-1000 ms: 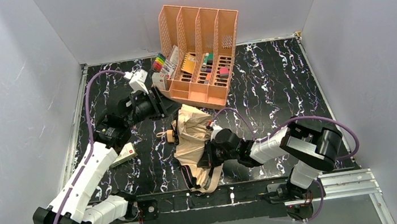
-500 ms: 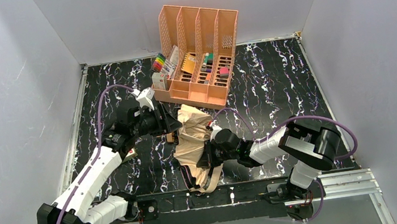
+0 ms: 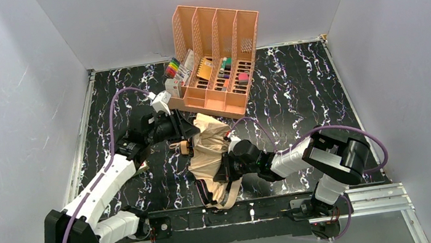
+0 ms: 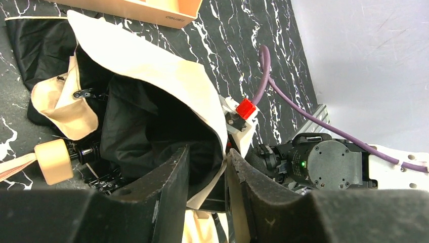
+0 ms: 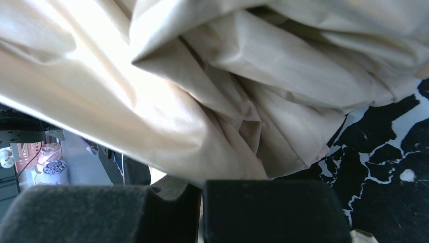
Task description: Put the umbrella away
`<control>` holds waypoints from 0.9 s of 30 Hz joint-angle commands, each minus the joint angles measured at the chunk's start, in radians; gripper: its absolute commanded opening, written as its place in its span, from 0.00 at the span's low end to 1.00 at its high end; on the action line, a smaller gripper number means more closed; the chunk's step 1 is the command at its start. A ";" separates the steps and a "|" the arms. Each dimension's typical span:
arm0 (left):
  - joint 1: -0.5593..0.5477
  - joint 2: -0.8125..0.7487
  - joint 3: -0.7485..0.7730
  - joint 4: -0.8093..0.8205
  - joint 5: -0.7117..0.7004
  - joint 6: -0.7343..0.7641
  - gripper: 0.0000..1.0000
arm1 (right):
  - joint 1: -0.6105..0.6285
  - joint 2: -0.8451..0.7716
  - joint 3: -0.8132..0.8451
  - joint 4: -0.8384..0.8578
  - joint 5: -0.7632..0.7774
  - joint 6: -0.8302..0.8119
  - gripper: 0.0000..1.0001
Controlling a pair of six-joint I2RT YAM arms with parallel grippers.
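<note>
If the left pincer [image 4: 207,152] closes on one loose layer, the cloth may slip free or drag the cream handle [image 4: 53,161], off to its side, askew. Its jaws stand narrowly apart over the umbrella [image 3: 207,150], the tan edge right at the gap, and it looks to grip nothing. The right pincer [image 5: 200,190] is pinched tight on tan folds, and the umbrella lies between both.

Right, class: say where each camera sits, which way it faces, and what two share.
Top external: above and behind, looking down on the table; left arm and right arm show.
Left wrist: on left arm, facing the umbrella; own fingers show.
Right wrist: on right arm, facing umbrella fabric; own fingers show.
All share the umbrella.
</note>
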 commanded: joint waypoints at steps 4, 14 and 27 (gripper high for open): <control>-0.004 0.006 -0.002 0.033 0.035 0.008 0.15 | 0.013 0.046 -0.003 -0.125 0.018 -0.032 0.09; -0.004 -0.060 0.141 -0.033 -0.015 -0.028 0.00 | 0.013 0.050 -0.012 -0.126 0.029 -0.017 0.09; -0.023 -0.252 0.101 -0.058 0.065 -0.162 0.00 | 0.013 0.057 -0.023 -0.114 0.037 0.001 0.08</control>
